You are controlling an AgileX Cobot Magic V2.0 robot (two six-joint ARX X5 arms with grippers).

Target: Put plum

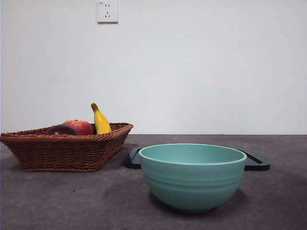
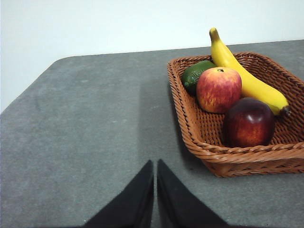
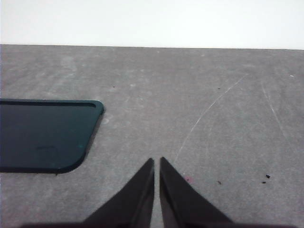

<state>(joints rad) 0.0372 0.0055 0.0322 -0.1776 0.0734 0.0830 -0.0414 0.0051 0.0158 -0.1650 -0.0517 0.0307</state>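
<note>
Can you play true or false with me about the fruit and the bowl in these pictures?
1. The plum is inside the wicker basket. True.
2. The green bowl has the plum in it. False: the plum is in the basket, and no fruit shows above the bowl's rim.
3. A banana lies in the basket with the plum. True.
4. The left gripper is holding the plum. False: its fingers are shut on nothing, away from the basket.
5. The right gripper is over the basket. False: it is over bare table beside a dark tray.
</note>
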